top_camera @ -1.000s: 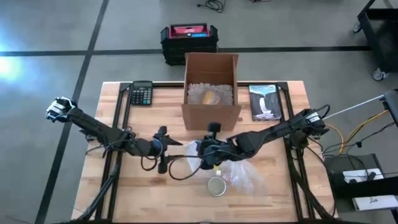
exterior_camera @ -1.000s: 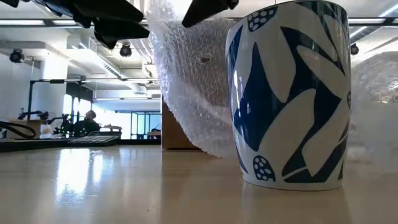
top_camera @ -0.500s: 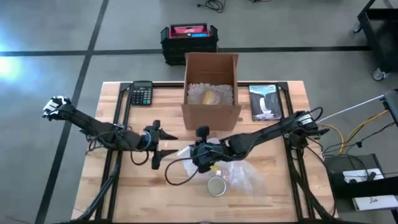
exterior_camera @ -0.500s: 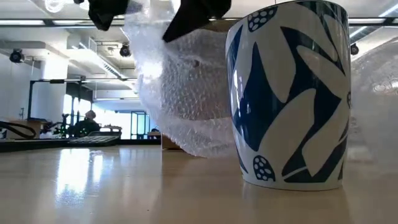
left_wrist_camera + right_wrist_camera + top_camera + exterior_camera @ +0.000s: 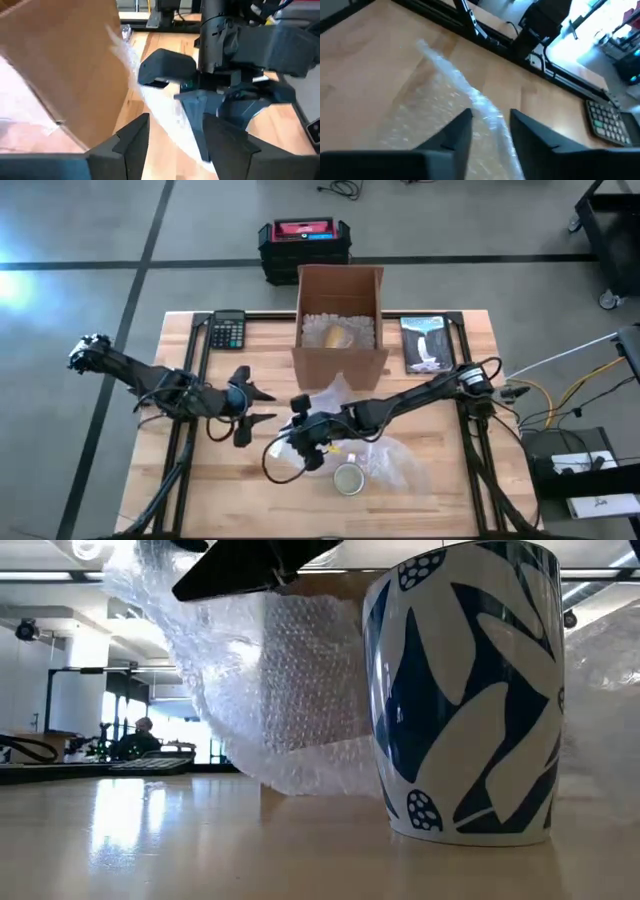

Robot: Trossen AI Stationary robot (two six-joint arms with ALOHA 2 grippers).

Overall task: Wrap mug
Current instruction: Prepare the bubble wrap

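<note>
The blue-and-white mug (image 5: 465,690) stands upright on its base on the wooden table; from above it shows as a round rim (image 5: 348,478) near the table's front edge. A clear bubble-wrap sheet (image 5: 385,455) lies beside and behind it, its left part lifted (image 5: 270,690). My right gripper (image 5: 303,435) is open at that lifted part, left of the mug. My left gripper (image 5: 268,406) hovers open farther left, facing the right gripper, with nothing between its fingers (image 5: 132,142). My right gripper has an edge of the bubble wrap (image 5: 487,114) between its two open fingers, above the table. The raised part stands up loose by the fingers (image 5: 250,565), and the rest of the sheet trails to the table by the mug. One layer or several, I cannot tell.
An open cardboard box (image 5: 340,325) with padding and a yellowish item stands at the back centre. A calculator (image 5: 228,330) lies at the back left and a picture book (image 5: 425,343) at the back right. A black case (image 5: 303,242) sits on the floor beyond.
My right gripper has moved toward the table's left edge, the bubble wrap's lifted edge shifting the same way, so the sheet now stands spread wider to the mug's left. My left gripper has backed away toward the left edge. The mug has stayed put.
</note>
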